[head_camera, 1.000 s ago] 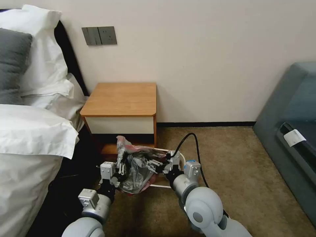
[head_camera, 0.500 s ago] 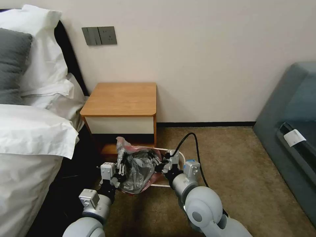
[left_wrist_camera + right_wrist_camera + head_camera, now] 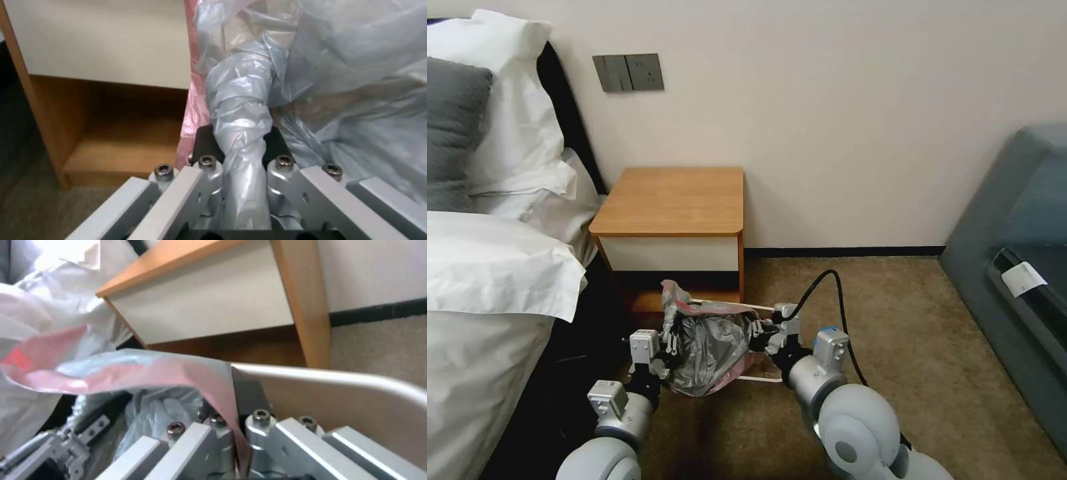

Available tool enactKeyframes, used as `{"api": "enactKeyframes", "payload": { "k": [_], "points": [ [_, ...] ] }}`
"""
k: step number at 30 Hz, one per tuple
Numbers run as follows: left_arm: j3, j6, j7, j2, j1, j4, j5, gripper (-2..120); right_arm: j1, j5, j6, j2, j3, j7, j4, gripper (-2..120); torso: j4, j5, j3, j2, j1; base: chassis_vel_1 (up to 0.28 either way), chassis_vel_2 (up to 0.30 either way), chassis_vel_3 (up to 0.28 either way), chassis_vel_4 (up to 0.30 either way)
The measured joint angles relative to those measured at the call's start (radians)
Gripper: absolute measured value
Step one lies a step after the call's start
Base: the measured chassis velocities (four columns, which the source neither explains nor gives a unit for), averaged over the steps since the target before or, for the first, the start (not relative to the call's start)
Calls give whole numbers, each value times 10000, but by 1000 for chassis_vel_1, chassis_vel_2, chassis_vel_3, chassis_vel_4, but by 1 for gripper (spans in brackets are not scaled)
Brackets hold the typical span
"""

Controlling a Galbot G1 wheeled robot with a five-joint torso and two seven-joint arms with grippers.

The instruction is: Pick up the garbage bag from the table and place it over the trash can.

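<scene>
Over beige trash can [image 3: 760, 377] — crinkled grey garbage bag [image 3: 710, 347] pinched taut between left gripper [image 3: 670, 340] and right gripper [image 3: 756, 333].

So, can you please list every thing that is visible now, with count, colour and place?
bag: 1, grey with pink rim, held between both grippers above the bin
bin: 1, beige, on the carpet in front of the table, mostly hidden by the bag
table: 1, orange-brown top, white drawer, against the wall
bed: 1, white linen, left of the table
pillows: white ones and a grey one, at the bed head
wall plate: 1, grey, above the table
sofa: 1, grey-blue, far right
left gripper: shut on the bag
right gripper: shut on the bag's rim
</scene>
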Motion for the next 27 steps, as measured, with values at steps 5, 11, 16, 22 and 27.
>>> {"api": "enactKeyframes", "payload": {
  "k": [5, 11, 16, 22, 27],
  "points": [
    [-26, 66, -134, -13, -21, 44, -146, 7, -118, 145, -33, -221, 439, -45, 308, 0, 0, 0, 0, 0, 0, 0, 0, 0, 0],
    [-69, 134, -233, -54, -66, 49, -386, 7, -171, 384, -120, -453, 909, -96, 580, 0, 0, 1, 0, 0, 0, 0, 0, 0, 0],
    [-125, 246, -342, -113, -92, -34, -854, 7, -197, 731, -257, -634, 1352, -97, 635, 0, 0, 1, -1, 0, 1, 0, 0, 0, 0],
    [-261, 250, -284, -123, -134, -65, -1160, 7, -196, 1189, -401, -766, 1824, -81, 635, 0, 0, 0, 0, 0, 0, 0, 0, 0, 0],
    [-457, 27, 262, -124, -144, -66, -1288, 7, -70, 1777, -786, -957, 2542, -494, 653, 0, 0, 0, -1, 0, 0, 0, 0, 0, 0]
  ]
}}
